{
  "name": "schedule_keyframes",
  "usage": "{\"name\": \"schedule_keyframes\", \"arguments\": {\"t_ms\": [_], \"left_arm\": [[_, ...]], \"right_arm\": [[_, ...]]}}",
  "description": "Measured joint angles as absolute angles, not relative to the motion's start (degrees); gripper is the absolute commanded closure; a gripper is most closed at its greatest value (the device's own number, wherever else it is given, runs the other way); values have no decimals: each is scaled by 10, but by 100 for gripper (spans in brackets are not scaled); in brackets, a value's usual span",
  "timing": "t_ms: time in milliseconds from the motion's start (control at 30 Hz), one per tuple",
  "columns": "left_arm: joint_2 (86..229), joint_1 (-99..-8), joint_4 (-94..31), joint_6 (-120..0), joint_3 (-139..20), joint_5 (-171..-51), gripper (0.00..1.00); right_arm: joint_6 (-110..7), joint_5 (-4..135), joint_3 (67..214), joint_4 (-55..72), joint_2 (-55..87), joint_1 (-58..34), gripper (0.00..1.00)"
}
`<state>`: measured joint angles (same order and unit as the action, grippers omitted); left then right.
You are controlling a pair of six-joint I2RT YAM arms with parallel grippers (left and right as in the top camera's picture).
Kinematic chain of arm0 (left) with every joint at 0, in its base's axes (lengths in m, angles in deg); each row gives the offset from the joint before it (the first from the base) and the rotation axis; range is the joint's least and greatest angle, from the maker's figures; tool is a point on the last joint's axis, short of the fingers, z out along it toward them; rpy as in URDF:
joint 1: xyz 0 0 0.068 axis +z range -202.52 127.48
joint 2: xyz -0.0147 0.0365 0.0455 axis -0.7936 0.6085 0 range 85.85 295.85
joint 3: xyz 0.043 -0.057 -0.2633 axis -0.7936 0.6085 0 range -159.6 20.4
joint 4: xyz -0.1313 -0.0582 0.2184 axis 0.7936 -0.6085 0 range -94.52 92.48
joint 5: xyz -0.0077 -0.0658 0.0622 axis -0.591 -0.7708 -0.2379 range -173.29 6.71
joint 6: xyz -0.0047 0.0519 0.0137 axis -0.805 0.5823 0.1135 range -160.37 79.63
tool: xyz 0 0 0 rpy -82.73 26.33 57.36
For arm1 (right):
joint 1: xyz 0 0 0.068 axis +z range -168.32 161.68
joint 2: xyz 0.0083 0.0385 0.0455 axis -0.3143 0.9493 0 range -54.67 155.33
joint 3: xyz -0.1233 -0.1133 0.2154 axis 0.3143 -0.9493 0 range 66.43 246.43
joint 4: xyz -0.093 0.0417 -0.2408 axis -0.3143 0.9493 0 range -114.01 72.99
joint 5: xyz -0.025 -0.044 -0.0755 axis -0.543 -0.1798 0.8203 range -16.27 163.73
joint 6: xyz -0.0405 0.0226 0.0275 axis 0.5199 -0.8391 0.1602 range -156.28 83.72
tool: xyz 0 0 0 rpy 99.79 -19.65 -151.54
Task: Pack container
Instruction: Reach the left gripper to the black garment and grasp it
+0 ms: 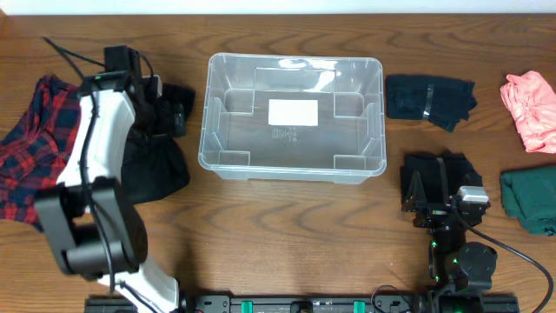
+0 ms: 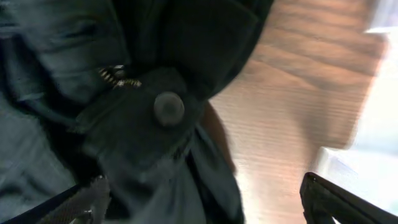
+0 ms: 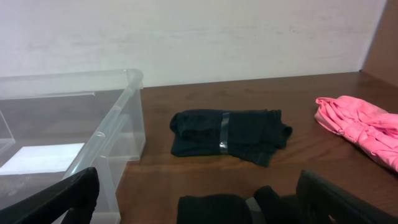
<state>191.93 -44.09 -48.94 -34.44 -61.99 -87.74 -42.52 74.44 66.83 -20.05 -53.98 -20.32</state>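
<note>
**Two open grippers, one clear tub between them**

Seen from overhead, the container (image 1: 295, 117) stands upright just past the middle of the wooden table (image 1: 287, 226), its white label (image 1: 293, 112) showing on its base.

My left gripper (image 2: 202, 202) is at 9 o'clock from the container, just beside its short wall. Its jaws are spread wide with nothing between them. It hovers very close over a black garment (image 2: 143, 143). My wrist camera shows a round button (image 2: 169, 107) and a bit of zipper (image 2: 118, 76). I cannot tell whether my fingers (image 2: 93, 196) touch the cloth. A red plaid shirt (image 1: 30, 156) lies at 9 o'clock from that garment.

My right gripper (image 3: 199, 199) is at 4 o'clock from the container, well apart from it. Its jaws are also fully parted and hold nothing. It sits over a second black garment (image 1: 439, 178). At 12 o'clock from there lies a dark folded piece with a grey stripe (image 3: 230, 137), near the container's right wall. A pink garment (image 3: 364, 127) is at 2 o'clock and a green garment (image 1: 530, 200) at 3 o'clock, at the table's right edge.
</note>
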Motion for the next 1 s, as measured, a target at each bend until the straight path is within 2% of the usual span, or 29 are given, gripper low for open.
{"name": "schedule_keyframes", "arguments": {"t_ms": [667,733,800,833,867,900,933,1000], "left_arm": [[2034,-445,-426,-326,-627,-784,1],[2040,-449,-427,-331,-631,-772,17],[2043,-450,-426,-343,-632,-753,47],[2044,-449,-426,-346,-632,-743,65],[2045,-448,-425,-349,-633,-735,76],[2045,-446,-425,-353,-633,-732,82],[2045,-445,-427,-357,-635,-731,92],[2045,-447,-431,-366,-638,-727,94]], "right_arm": [[-425,744,668,-200,-540,-203,1],[-425,744,668,-200,-540,-203,1],[-425,744,668,-200,-540,-203,1],[-425,744,668,-200,-540,-203,1],[-425,744,668,-200,-540,-203,1],[-425,744,668,-200,-540,-203,1],[-425,744,668,-200,-540,-203,1],[-425,744,668,-200,-540,-203,1]]}}
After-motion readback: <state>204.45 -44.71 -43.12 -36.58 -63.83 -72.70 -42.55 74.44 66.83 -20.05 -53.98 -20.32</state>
